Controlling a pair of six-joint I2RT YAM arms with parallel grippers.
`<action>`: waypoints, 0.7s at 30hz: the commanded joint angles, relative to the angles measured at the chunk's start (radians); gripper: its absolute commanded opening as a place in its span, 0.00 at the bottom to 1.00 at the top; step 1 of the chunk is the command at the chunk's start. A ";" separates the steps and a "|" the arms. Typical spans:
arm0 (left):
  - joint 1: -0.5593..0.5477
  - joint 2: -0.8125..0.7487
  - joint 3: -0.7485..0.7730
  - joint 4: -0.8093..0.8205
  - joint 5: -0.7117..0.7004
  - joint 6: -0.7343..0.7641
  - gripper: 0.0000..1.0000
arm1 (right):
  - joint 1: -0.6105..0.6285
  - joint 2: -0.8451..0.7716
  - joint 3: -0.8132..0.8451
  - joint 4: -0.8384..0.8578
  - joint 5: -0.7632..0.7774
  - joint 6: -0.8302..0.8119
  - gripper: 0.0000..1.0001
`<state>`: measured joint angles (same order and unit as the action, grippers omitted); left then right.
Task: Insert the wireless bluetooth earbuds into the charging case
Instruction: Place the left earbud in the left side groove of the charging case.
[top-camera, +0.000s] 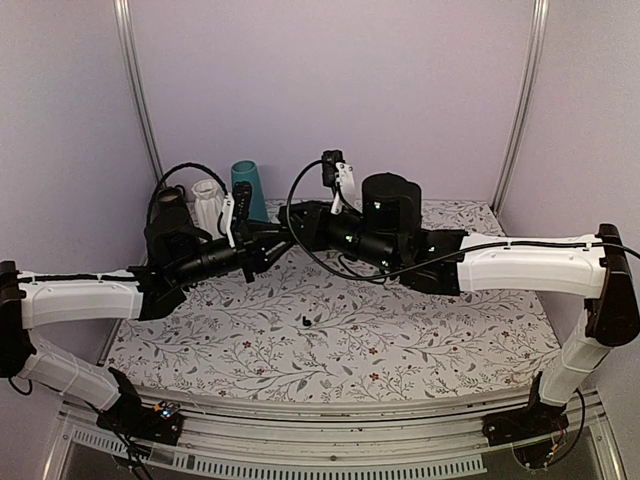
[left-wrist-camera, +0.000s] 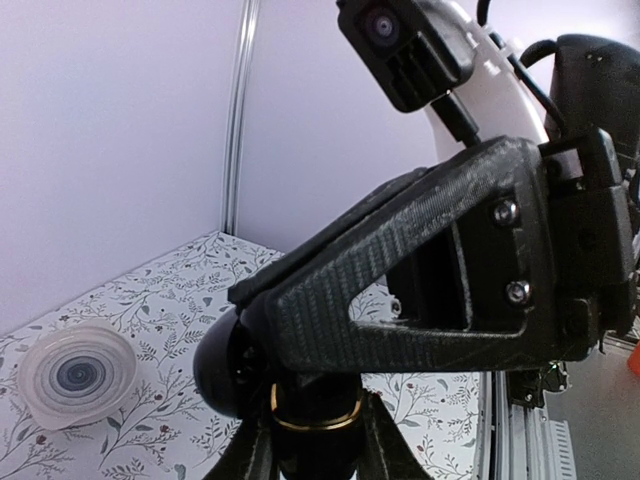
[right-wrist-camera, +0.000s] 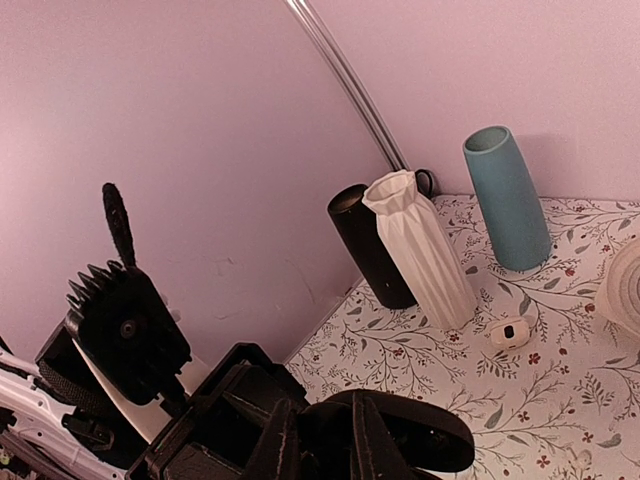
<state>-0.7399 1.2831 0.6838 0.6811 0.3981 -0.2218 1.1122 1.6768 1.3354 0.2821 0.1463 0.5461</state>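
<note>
Right fingers (right-wrist-camera: 283, 447) at black charging case (right-wrist-camera: 425, 437)

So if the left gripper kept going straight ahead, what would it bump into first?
Probably the right gripper: it sits right in front of the left gripper, very close. Depth is hard to judge.

Your left arm (top-camera: 80, 300) and right arm (top-camera: 530, 265) wear white shells on the long links, with black joints and bases. Black cables (top-camera: 292, 200) loop over both wrists, and small green lights (top-camera: 375, 207) glow on the joints. The right arm's jaws are black, ribbed, triangular plastic, fastened by two silver screws (left-wrist-camera: 505, 212).
</note>
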 joint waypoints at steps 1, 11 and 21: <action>-0.015 -0.039 0.042 0.070 -0.024 0.024 0.00 | 0.011 -0.006 -0.024 -0.056 0.001 0.011 0.12; -0.014 -0.047 0.034 0.079 -0.033 0.033 0.00 | 0.011 -0.012 -0.027 -0.067 0.015 0.017 0.13; -0.014 -0.052 0.031 0.081 -0.041 0.040 0.00 | 0.013 -0.017 -0.030 -0.073 0.026 0.020 0.14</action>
<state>-0.7444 1.2736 0.6838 0.6739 0.3832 -0.2047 1.1145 1.6737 1.3338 0.2832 0.1562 0.5610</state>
